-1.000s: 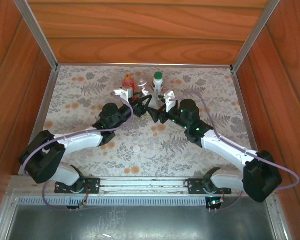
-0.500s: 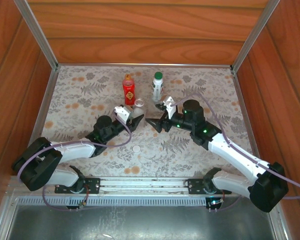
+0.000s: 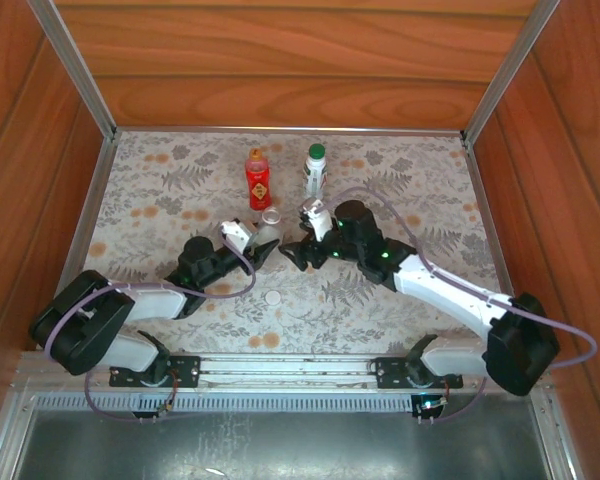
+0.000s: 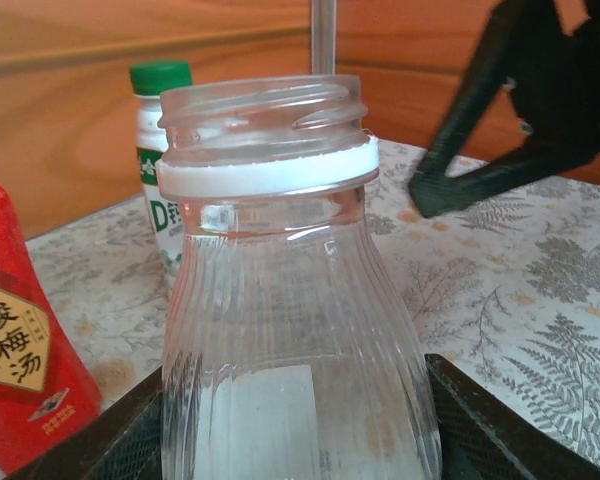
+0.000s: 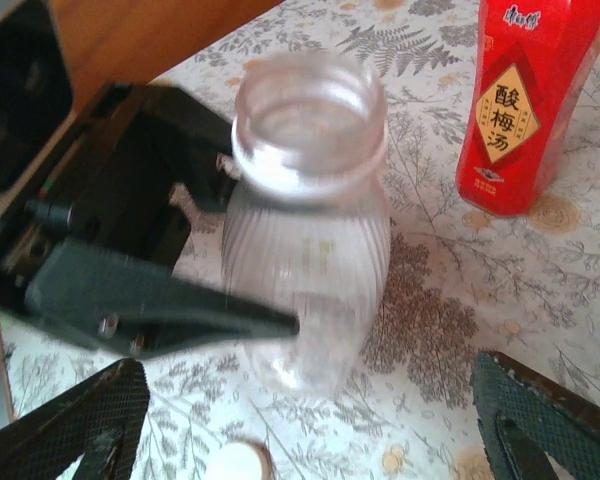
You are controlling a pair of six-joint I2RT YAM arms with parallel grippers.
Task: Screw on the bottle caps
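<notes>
Caps first, from the near edge: one white cap (image 3: pixel 272 297) lies loose on the patterned surface (image 3: pixel 430 190), on its own, just this side of both grippers. That's the one left to go on.

Next row back, the action. The left gripper (image 3: pixel 264 240) has its jaws closed on the lower body of the short clear bottle (image 4: pixel 290 300), holding it upright. The neck is bare, threads showing, a white ring below them, nothing on top. Facing it, the right gripper (image 3: pixel 295 252) has its jaws spread wide and empty. In its wrist view the fingers (image 5: pixel 80 420) straddle the space in front of the bottle, apart from it, with the white cap peeking in at the bottom edge between them.

At the back, two finishers stand side by side: the red bottle (image 3: pixel 257 180) wearing its orange cap (image 3: pixel 255 153), and the white labelled bottle (image 3: pixel 314 175) under a dark green cap (image 3: pixel 317 150). Both caps look seated, though how tightly they're turned I can't tell from here.

So the tally: three bottles, three caps, two grippers. Two caps on, one cap off. By my reading that's roughly two thirds done. What remains is for the right gripper to close on the held bottle, and for the white cap to be brought to its neck and twisted down.
</notes>
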